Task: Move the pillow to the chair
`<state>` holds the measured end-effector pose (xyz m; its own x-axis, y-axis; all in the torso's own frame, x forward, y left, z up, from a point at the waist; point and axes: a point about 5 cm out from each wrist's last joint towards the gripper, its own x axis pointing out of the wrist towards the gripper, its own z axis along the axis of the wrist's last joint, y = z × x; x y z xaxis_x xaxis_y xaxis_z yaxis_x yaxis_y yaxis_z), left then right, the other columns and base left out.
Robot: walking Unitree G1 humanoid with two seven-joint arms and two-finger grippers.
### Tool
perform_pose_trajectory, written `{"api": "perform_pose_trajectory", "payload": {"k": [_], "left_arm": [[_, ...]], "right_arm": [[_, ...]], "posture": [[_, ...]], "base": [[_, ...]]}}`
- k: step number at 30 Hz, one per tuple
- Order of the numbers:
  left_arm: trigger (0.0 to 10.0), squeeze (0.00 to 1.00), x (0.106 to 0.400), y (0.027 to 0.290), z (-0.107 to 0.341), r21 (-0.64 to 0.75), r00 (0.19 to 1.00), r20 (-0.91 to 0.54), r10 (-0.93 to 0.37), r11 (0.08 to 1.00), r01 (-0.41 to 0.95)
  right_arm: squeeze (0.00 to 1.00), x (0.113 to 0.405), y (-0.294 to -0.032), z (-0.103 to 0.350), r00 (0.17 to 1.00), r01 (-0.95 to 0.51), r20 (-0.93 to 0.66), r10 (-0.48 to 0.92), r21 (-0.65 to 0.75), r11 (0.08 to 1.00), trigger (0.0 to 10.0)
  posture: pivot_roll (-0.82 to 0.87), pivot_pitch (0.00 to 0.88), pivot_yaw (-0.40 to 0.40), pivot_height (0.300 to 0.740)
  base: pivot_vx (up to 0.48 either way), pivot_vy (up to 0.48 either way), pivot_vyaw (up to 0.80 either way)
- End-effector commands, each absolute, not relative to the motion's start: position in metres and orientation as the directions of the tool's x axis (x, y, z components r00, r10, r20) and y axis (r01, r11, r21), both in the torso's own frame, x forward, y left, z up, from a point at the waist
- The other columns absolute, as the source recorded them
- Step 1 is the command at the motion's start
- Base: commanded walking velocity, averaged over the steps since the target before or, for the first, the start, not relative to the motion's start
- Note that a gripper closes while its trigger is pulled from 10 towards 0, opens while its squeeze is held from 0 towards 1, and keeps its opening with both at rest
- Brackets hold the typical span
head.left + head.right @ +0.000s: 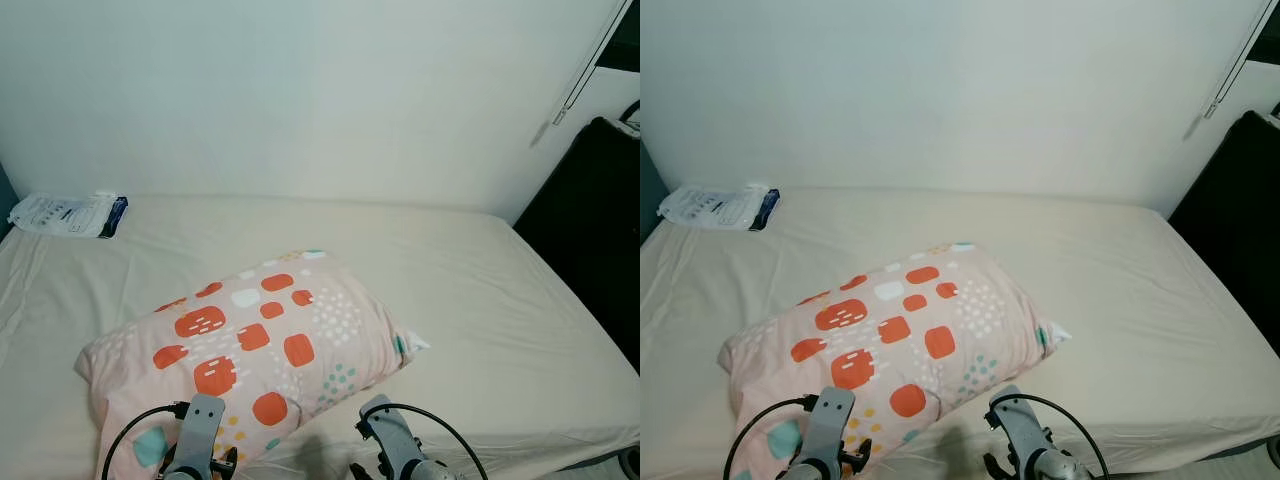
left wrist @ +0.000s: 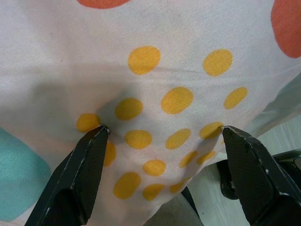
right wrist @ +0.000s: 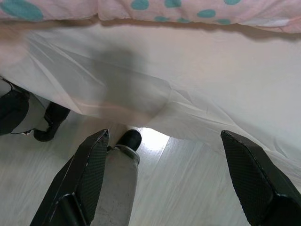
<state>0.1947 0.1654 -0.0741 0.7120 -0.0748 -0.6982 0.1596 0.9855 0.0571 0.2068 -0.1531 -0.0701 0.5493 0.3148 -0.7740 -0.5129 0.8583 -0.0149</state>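
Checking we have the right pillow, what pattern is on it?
Pale pink pillow with orange-red patches plus teal and yellow dots; left eye view.

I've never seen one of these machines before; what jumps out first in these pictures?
A pink pillow with orange, teal and yellow spots lies on a cream-sheeted bed, near its front edge. The left hand is open with its fingertips against the pillow's yellow dots, while the open right hand points at the bed's edge and the floor.
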Motion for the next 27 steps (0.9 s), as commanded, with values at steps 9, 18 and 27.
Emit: {"api": "perform_pose_trajectory", "payload": {"k": [9, 18, 27], "left_arm": [[10.0, 0.0, 0.1911, 0.1605, -0.0767, 0.056, 0.697, -0.712, -0.085, 0.983, 0.177], [10.0, 0.0, 0.1923, 0.1625, -0.0761, 0.064, 0.698, -0.711, -0.081, 0.982, 0.179], [10.0, 0.0, 0.1925, 0.1627, -0.0759, 0.065, 0.699, -0.711, -0.08, 0.982, 0.179]], "right_arm": [[0.0, 0.2079, -0.1576, -0.0696, 0.56, -0.484, -0.774, 0.295, -0.017, 0.875, 10.0], [0.0, 0.209, -0.157, -0.0693, 0.563, -0.474, -0.776, 0.286, -0.019, 0.88, 10.0], [0.0, 0.2091, -0.1575, -0.0694, 0.564, -0.47, -0.776, 0.282, -0.02, 0.883, 10.0]], "posture": [[0.11, 0.0, -0.138, 0.74], [0.11, 0.0, -0.135, 0.74], [0.11, 0.0, -0.134, 0.74]], "base": [[0.0, 0.0, 0.0], [0.0, 0.0, 0.0], [0.0, 0.0, 0.0]]}}
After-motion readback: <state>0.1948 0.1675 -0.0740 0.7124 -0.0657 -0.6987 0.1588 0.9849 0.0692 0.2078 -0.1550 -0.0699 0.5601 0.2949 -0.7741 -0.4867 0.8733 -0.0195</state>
